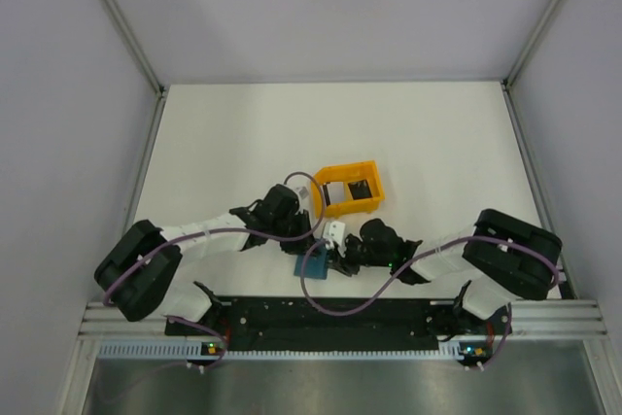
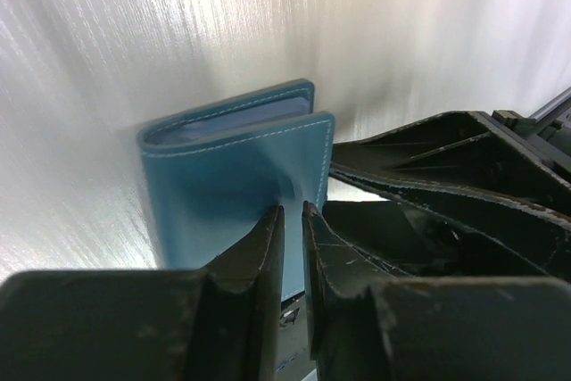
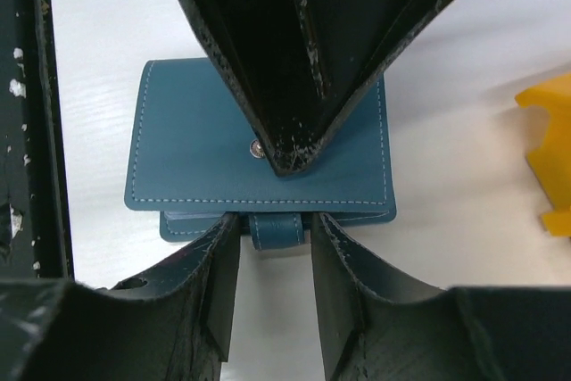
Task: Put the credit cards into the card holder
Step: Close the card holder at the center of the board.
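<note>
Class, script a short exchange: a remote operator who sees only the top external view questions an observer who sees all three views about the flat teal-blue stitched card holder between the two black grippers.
Operator: The arms block my view. What is happening on the right?
Observer: The right gripper straddles the small teal strap tab sticking out from the flat teal-blue card holder.
Operator: And on the left?
Observer: The left gripper, tips nearly together, rests on the top cover beside a bare round metal snap stud.
</note>
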